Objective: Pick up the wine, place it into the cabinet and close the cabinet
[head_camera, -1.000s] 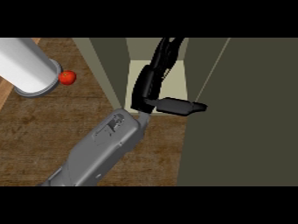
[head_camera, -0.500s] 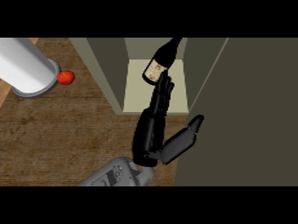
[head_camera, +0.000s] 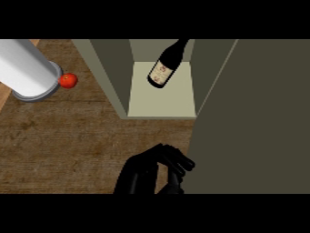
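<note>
The dark wine bottle (head_camera: 165,68) with a pale label stands inside the open cabinet (head_camera: 110,77), on its pale shelf floor (head_camera: 174,102), and nothing touches it. My left hand (head_camera: 144,173) shows at the view's lower edge, well in front of the cabinet and apart from the bottle. Its fingers are relaxed and slightly bent, and it holds nothing. The cabinet's door (head_camera: 264,113) stands open as a wide dark olive panel just to the right of the hand. My right hand is out of view.
A large white cylinder (head_camera: 19,68) lies at the upper left of the wooden counter (head_camera: 63,136), with a small red fruit (head_camera: 67,80) beside it. The counter's edge runs diagonally at the far left.
The hand has let go of the bottle and pulled back out of the cabinet toward the lower edge. The bottle stays on the shelf.
</note>
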You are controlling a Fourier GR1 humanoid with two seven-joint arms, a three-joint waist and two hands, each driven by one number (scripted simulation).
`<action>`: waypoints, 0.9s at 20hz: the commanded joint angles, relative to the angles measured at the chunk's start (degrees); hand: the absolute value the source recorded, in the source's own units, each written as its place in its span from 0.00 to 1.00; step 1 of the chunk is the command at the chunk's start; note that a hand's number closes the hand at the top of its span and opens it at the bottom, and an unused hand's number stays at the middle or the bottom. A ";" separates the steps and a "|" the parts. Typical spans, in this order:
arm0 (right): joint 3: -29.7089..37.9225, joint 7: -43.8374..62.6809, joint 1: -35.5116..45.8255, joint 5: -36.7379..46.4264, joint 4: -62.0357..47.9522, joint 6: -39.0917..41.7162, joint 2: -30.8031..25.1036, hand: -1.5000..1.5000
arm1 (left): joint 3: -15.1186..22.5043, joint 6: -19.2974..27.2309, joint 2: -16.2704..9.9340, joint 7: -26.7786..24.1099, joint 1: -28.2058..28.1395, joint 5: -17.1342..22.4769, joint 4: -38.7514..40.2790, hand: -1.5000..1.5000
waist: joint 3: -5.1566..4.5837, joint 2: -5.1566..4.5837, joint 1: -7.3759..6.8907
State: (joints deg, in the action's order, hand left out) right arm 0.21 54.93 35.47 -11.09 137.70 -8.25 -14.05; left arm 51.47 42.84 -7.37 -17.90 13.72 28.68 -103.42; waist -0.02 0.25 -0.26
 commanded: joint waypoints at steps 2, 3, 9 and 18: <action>-1.47 1.22 -3.61 -1.41 5.70 0.36 0.55 0.00 | -0.20 -7.00 -7.26 -1.98 -7.31 0.52 -7.32 1.00 | 0.00 -0.10 0.21; -2.49 1.21 -1.98 -2.41 2.53 0.28 1.27 0.00 | 2.78 -4.37 -10.38 -1.25 -10.95 -0.86 -13.86 1.00 | 0.00 0.00 -0.35; -10.22 -1.41 -0.72 -4.33 3.15 5.84 1.74 1.00 | -4.82 -15.07 -22.19 -3.77 -16.70 5.52 -19.31 1.00 | -0.05 -0.13 -0.69; -22.55 8.16 3.75 -4.12 4.52 -0.92 11.31 1.00 | -16.54 -26.76 -33.44 -11.01 -28.51 14.32 -23.37 1.00 | -0.22 0.45 -0.74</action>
State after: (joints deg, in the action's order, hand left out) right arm -16.67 57.32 36.83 -13.24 137.28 -6.01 -6.08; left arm 40.20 20.65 -35.83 -27.37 -10.57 38.95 -124.42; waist 0.15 0.00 -1.12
